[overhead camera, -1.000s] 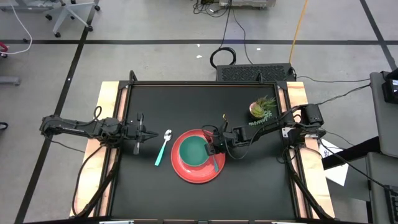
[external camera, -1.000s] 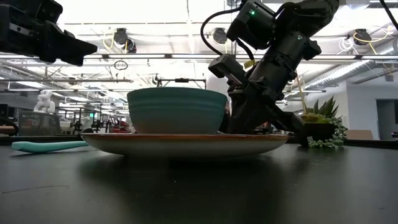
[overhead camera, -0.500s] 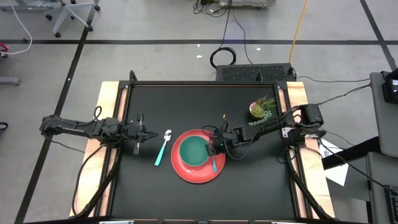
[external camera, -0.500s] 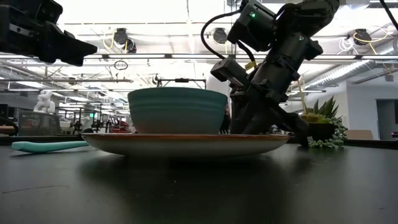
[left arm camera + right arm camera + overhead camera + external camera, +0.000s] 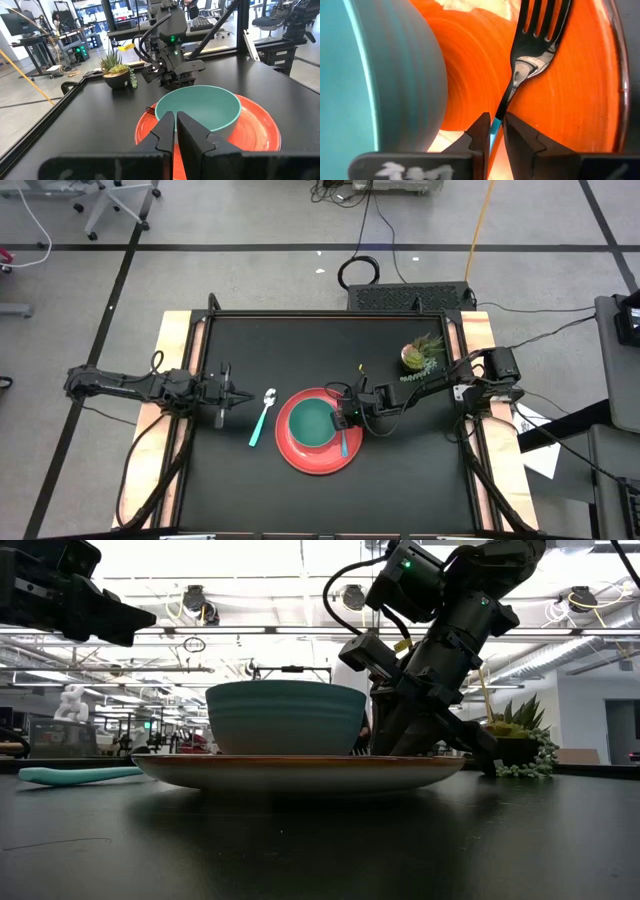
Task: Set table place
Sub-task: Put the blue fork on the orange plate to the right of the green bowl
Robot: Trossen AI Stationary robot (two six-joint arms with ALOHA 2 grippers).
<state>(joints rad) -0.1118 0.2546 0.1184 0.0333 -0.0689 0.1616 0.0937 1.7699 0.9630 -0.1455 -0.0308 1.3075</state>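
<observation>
Fork (image 5: 532, 47) is held over the red plate (image 5: 300, 457), beside the teal bowl (image 5: 312, 423), with its blue handle running back between the jaws of the right gripper (image 5: 343, 423). Those jaws were clamped on the handle a second ago and are still closed on it, so the fork looks to be held over the plate rather than resting under its own weight. That suggests the drop-off isn't finished, with the fork over the plate rather than beside it on the bench (image 5: 410, 470). In the right wrist view, the fingertips are meeting the handle on both sides, so I'd judge it still held. The mint-handled spoon (image 5: 262, 416) is lying on the bench just left of the plate. The left gripper (image 5: 238, 394) is hanging near the bench's left edge, jaws pressed together and empty, close to the spoon. A small potted plant (image 5: 419, 354) is standing toward the far right corner.
</observation>
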